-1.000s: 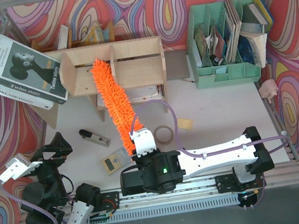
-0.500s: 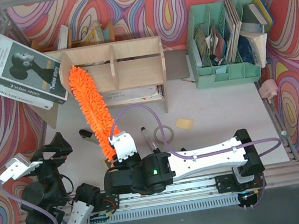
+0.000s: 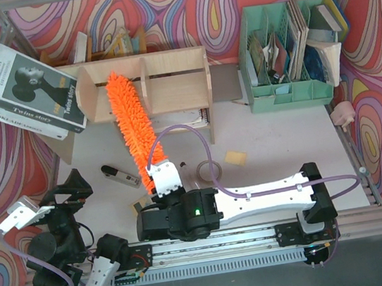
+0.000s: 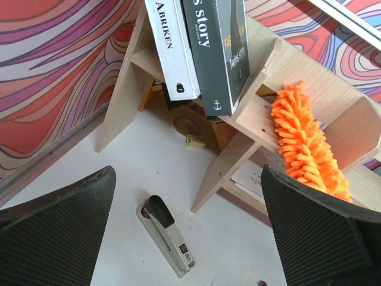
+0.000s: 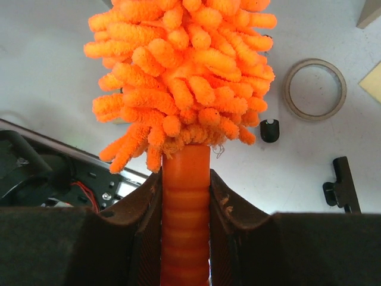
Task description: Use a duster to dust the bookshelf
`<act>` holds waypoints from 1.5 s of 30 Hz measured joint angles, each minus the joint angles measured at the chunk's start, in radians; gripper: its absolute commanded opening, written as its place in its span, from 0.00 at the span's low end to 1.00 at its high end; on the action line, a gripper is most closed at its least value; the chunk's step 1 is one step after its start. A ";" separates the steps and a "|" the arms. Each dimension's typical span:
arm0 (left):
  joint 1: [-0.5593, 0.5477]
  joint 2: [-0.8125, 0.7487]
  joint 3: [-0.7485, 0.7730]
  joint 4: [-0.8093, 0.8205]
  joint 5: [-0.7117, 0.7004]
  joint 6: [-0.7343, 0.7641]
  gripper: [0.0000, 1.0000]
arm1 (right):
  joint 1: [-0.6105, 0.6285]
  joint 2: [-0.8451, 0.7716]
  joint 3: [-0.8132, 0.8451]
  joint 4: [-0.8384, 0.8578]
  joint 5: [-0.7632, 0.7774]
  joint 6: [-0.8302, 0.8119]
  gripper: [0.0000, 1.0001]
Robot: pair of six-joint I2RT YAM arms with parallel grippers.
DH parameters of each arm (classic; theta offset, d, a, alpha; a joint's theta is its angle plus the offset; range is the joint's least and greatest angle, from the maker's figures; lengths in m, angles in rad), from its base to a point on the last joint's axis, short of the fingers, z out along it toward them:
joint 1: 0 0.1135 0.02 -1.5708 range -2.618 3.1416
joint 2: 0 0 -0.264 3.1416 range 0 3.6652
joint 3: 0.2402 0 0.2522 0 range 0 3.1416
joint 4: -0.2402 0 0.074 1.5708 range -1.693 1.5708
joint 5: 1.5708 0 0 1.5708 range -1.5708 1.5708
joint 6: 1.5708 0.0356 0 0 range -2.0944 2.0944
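Orange duster [image 3: 130, 126], head crossing bookshelf [image 3: 177, 91] front edge

The duster [image 3: 130, 126] swung left across the front of the bookshelf [image 3: 168, 82], from beside the divider out to the left end. Then it came partway back, and its tip ended between those two spots. The right gripper [image 5: 186, 185] clamping its handle shifted left, then slightly right again.
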 measured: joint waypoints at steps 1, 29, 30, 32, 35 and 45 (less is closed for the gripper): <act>0.000 0.000 0.000 0.000 0.000 0.000 0.98 | 0.000 0.002 0.004 0.008 -0.004 -0.012 0.00; 0.000 0.000 0.000 0.000 0.003 0.000 0.98 | 0.020 -0.103 0.012 -0.126 0.077 0.254 0.00; 0.000 0.000 0.000 0.000 0.003 0.000 0.98 | 0.022 -0.107 0.012 -0.119 0.079 0.254 0.00; 0.000 0.000 0.000 0.000 0.003 0.000 0.98 | 0.026 -0.113 0.012 -0.107 0.086 0.253 0.00; 0.000 0.000 0.000 0.000 0.003 0.000 0.98 | 0.035 -0.117 0.012 -0.084 0.105 0.253 0.00; 0.000 0.000 0.000 0.000 0.004 0.000 0.98 | 0.086 -0.105 0.005 -0.040 0.174 0.409 0.00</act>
